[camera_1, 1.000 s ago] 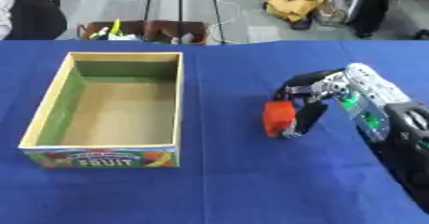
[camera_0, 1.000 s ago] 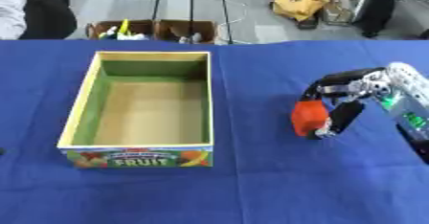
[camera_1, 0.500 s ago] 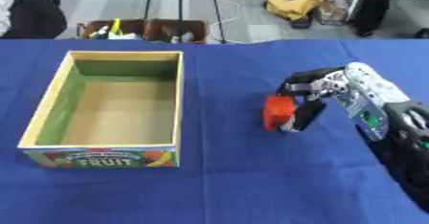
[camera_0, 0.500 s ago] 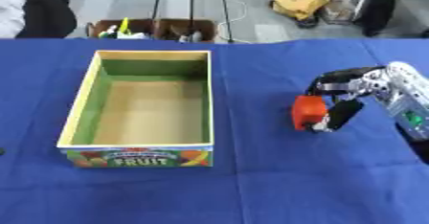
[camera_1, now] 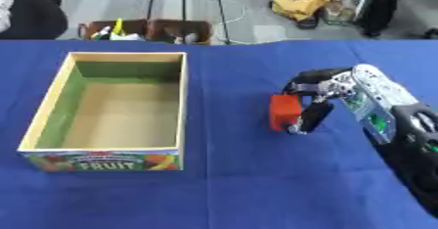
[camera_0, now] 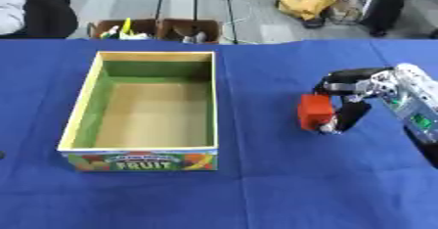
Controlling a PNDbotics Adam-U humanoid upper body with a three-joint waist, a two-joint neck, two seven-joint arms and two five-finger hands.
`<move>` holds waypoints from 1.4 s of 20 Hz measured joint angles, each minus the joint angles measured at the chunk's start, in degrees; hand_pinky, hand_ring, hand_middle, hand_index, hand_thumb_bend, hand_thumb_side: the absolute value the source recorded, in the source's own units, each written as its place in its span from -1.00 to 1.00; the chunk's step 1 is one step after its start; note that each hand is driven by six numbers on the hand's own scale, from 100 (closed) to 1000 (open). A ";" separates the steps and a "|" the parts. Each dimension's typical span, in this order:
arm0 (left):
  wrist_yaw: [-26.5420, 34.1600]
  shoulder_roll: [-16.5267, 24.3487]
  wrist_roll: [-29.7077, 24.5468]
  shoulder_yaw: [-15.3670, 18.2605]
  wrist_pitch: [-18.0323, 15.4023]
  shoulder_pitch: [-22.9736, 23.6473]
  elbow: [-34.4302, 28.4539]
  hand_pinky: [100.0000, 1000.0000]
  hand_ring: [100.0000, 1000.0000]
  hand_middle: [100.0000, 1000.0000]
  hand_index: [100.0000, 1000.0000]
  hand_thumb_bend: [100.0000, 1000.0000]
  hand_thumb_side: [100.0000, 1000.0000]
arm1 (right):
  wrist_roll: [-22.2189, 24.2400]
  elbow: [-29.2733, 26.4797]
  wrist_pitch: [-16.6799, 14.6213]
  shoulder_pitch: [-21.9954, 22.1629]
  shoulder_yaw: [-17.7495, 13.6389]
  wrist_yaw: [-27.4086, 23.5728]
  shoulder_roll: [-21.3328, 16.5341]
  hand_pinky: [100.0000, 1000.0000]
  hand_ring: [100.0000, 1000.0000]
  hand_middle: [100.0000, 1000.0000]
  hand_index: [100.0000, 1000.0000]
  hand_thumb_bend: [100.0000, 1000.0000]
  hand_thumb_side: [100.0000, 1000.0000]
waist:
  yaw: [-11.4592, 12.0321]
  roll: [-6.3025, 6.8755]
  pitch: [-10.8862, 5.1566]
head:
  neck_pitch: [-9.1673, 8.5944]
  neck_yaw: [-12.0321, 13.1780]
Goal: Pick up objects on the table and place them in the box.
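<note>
One red block [camera_0: 314, 111] pinched in the right hand [camera_0: 361, 92], right of the box [camera_0: 214, 103].
Fingers and thumb curl round the block above the blue table [camera_0: 273, 179], well apart from the open, empty box marked FRUIT.

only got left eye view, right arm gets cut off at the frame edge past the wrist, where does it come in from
observer: In the right eye view the forearm runs from the right hand, which is curled round the red block, down to the lower right corner.
operator: anything on the arm past the green patch
observer: Yes, a round ringed joint sits just right of that patch, near the picture's right edge.
</note>
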 measured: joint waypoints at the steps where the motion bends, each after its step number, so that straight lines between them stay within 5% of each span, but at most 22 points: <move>1: 0.00 0.00 -0.01 0.00 0.01 0.00 0.00 -0.41 0.23 0.04 -0.05 -1.00 0.77 | -0.34 -0.08 0.26 -0.04 -0.10 -0.20 0.00 -0.02 0.42 -0.12 -0.04 -1.00 -0.33 | -0.10 -0.01 0.00 | 0.00 0.00; 17: 0.00 0.00 -0.02 0.00 0.02 0.00 0.00 -0.41 0.23 0.04 -0.05 -1.00 0.76 | -5.00 -10.33 7.94 -1.78 -2.88 -6.98 -0.35 -0.16 0.26 -0.30 -0.37 -1.00 -0.27 | -0.28 -0.34 -0.06 | 0.01 0.13; 28: 0.00 0.04 -0.08 -0.02 0.00 0.00 0.00 -0.40 0.23 0.03 -0.05 -1.00 0.76 | -6.36 -15.21 11.46 -8.99 -2.01 -9.40 1.05 -0.18 0.22 -0.32 -0.48 -1.00 -0.24 | 1.15 -1.43 -0.60 | 0.01 -0.51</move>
